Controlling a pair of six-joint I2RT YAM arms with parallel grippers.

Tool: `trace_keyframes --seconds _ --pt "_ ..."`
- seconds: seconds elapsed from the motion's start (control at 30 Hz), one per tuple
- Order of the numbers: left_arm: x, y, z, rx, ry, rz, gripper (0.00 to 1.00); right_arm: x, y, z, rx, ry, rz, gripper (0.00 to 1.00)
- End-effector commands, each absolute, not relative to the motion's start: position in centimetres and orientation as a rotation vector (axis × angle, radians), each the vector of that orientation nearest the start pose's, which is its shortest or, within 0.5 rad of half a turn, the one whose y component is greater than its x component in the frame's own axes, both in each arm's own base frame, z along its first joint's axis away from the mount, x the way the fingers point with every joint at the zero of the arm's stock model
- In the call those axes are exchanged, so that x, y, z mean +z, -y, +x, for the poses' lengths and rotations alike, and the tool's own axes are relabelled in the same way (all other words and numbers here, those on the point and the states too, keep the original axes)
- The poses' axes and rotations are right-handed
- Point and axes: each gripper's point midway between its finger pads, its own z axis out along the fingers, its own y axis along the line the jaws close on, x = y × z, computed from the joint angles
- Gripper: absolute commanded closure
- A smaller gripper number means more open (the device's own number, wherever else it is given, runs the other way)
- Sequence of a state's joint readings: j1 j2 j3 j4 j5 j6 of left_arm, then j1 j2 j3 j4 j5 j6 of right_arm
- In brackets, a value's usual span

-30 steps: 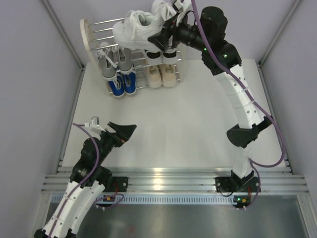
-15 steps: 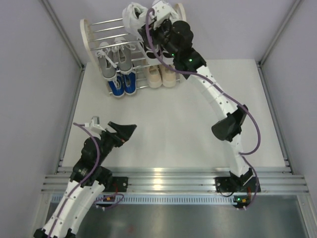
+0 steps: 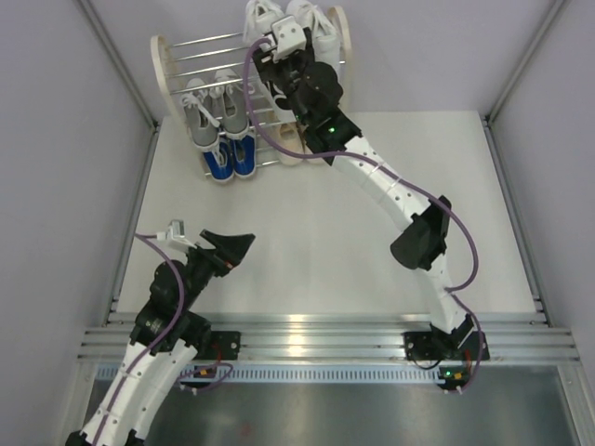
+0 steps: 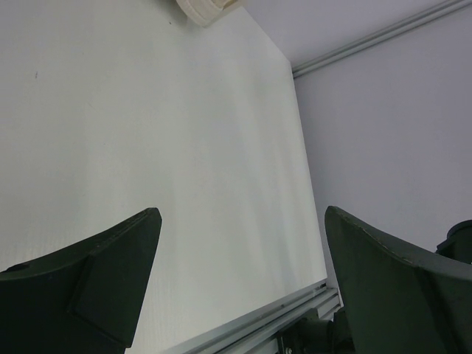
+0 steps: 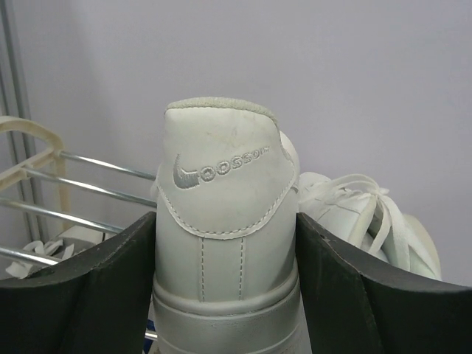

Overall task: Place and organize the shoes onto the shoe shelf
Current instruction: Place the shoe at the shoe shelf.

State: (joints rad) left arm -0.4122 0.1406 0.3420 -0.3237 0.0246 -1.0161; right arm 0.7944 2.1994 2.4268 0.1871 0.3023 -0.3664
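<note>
White sneaker (image 5: pixel 221 192) pinched at the heel by right gripper (image 5: pixel 225 221), jaws partway apart, pressed on both sides. All white, stitched logo on the heel tab, at the top of the shoe shelf (image 3: pixel 167 65), just beside its white mate (image 5: pixel 369 214). Left gripper (image 4: pixel 243 214) spread wide, empty, over the table (image 4: pixel 147 110). Held sideways a second ago; now turned toe-away.

Right hand (image 5: pixel 225 295) swung left, white shoe (image 5: pixel 221 199) turned lengthwise, seemingly nearer shoe shelf (image 3: pixel 172 65)
</note>
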Motion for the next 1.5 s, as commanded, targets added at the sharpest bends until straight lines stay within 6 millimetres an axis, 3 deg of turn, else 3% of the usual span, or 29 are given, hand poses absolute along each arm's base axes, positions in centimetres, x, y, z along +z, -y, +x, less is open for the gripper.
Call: trace_keyframes --seconds 0.0,0.33,0.47,0.53,0.57,0.63,0.9,1.47 --pt "20.5 12.8 19.4 -1.059 -1.734 -0.501 0.02 59.0 -36.5 46.1 0.231 -0.856 -0.181 1.0" --pt "20.3 12.7 19.3 -1.052 -1.738 -0.502 0.02 56.8 -37.2 47.1 0.208 -0.893 -0.193 1.0" --pt "20.3 12.7 19.3 -1.051 -1.738 -0.498 0.02 55.1 -37.5 47.5 0.204 -0.966 -0.206 0.99" --pt "20.2 12.7 19.3 -1.052 -1.739 -0.497 0.02 54.7 -37.3 47.4 0.199 -0.99 -0.208 0.88" --pt "20.0 12.7 19.2 -1.053 -1.744 -0.498 0.02 54.8 -37.1 47.3 0.197 -0.998 -0.212 0.72" --pt "20.1 12.8 19.2 -1.06 -1.741 -0.496 0.02 54.2 -37.1 47.3 0.188 -1.016 -0.224 0.6" --pt "20.4 12.6 18.6 -1.069 -1.724 -0.495 0.02 52.8 -37.6 46.7 0.176 -1.063 -0.271 0.48" --pt "21.2 12.0 17.9 -1.058 -1.711 -0.492 0.02 46.4 -39.6 47.3 0.252 -1.254 -0.403 0.27"
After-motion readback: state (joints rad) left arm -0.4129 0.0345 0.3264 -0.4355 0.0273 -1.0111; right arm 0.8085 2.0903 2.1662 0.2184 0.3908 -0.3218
